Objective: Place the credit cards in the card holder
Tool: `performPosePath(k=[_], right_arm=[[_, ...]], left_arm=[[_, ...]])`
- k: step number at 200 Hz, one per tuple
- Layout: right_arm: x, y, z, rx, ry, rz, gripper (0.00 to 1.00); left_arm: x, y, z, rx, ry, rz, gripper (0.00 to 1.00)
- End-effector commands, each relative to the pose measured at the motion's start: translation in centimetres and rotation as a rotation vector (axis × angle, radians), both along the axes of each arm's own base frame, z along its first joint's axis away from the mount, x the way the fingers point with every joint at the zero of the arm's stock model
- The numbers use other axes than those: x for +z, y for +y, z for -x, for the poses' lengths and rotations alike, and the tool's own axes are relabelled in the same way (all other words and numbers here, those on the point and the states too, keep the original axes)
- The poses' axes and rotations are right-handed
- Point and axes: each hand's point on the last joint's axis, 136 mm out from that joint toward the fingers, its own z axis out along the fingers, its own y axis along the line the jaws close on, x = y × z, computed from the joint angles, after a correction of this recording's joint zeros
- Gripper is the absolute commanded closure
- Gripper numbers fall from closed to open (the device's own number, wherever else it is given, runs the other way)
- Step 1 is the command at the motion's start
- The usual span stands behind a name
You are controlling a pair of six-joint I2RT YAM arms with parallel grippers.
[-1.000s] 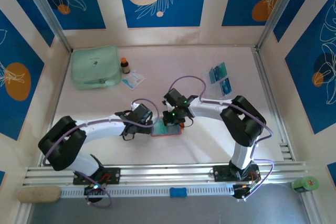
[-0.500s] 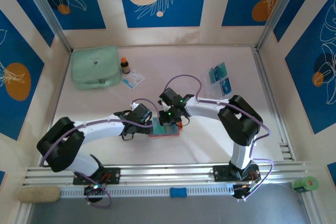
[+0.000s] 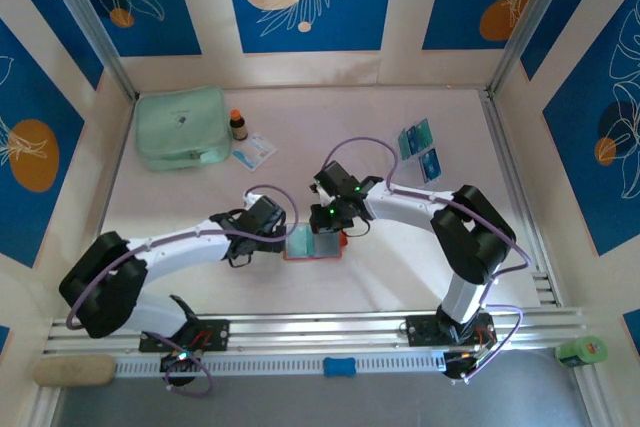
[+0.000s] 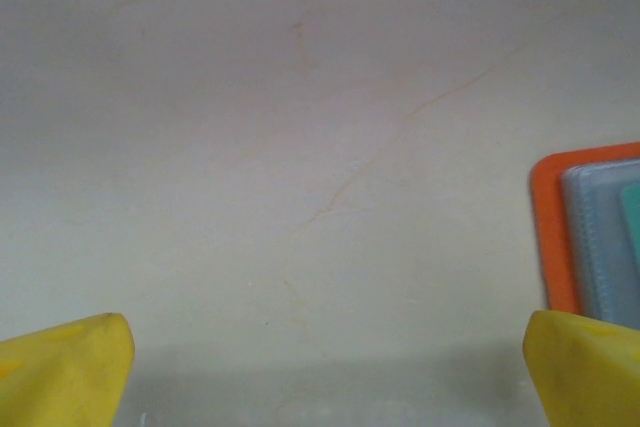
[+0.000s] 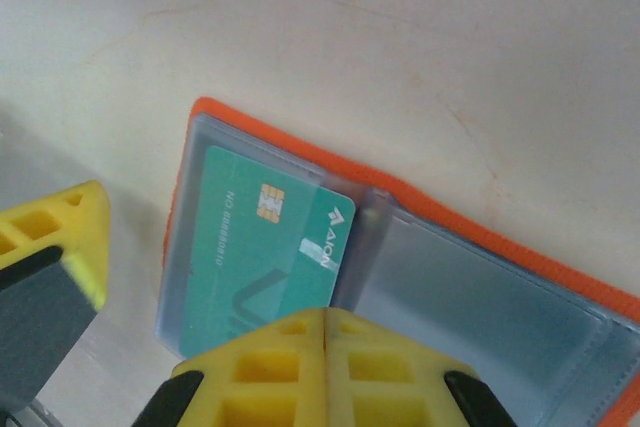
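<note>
The right gripper (image 5: 325, 335) is clenched, its two yellow fingertips pressed flat against each other with nothing between them. Just ahead of those tips lies the card holder (image 5: 470, 307), spread open on the pale table (image 5: 450, 37), orange rim outward and clear pockets facing up. A teal credit card (image 5: 262, 252) sits in the pocket ahead and to the left of the right gripper, chip and light lettering showing, its right edge against the holder's central fold. The closed tips overlap the card's near edge in the right wrist view. Whether they actually rest on it or hang just above is hard to say from this angle.

The left gripper (image 4: 325, 367) is released, its yellow fingers (image 4: 70, 372) spread wide over bare table with nothing in them. The holder's orange corner (image 4: 548, 227) lies ahead and to the right of it, just beside the right-hand finger. That same finger (image 5: 50, 252) also appears in the right wrist view, close to the holder's card side.

From above, the two grippers flank the open holder (image 3: 312, 258), the left gripper (image 3: 283, 235) at one side and the right gripper (image 3: 328, 230) at its far edge. Two more credit cards (image 3: 422, 150) lie side by side well beyond and to the right of the right gripper. A mint-green pouch (image 3: 180, 127), a small bottle (image 3: 238, 125) and a white-and-blue packet (image 3: 253, 152) lie far beyond and to the left of the left gripper.
</note>
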Motion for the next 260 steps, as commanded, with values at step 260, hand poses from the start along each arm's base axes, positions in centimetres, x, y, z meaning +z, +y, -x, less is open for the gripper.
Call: performPosePath(k=[260], right_arm=[[-0.3,3.0,2.2,-0.001,0.172,-0.150,1.00]], left_arm=[[0.5,1.6,0.0,0.015,0.000,-0.065,0.00]])
